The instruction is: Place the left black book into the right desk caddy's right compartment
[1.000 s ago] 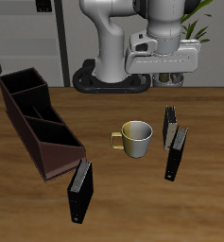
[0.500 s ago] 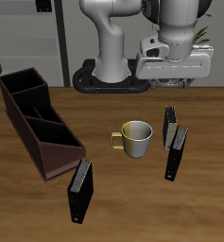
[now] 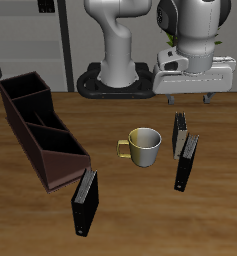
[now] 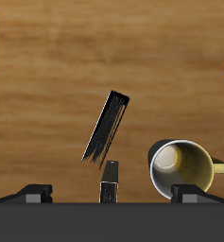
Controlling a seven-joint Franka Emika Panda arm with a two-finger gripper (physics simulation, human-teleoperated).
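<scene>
While my claw [image 3: 192,99] hangs wide open and empty above the table's back, the left black book [image 3: 187,162] stands upright beside the yellow mug [image 3: 144,147]. The right desk caddy [image 3: 40,135] sits well apart; its right compartment [image 3: 25,90] appears to be the far end.

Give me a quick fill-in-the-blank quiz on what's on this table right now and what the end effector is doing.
1. The table holds ___ black books in all.
2. Between the right desk caddy and the left black book stands a ___.
3. The end effector hangs above the table with its jaws ___.

Missing words: three; mug; open
</scene>
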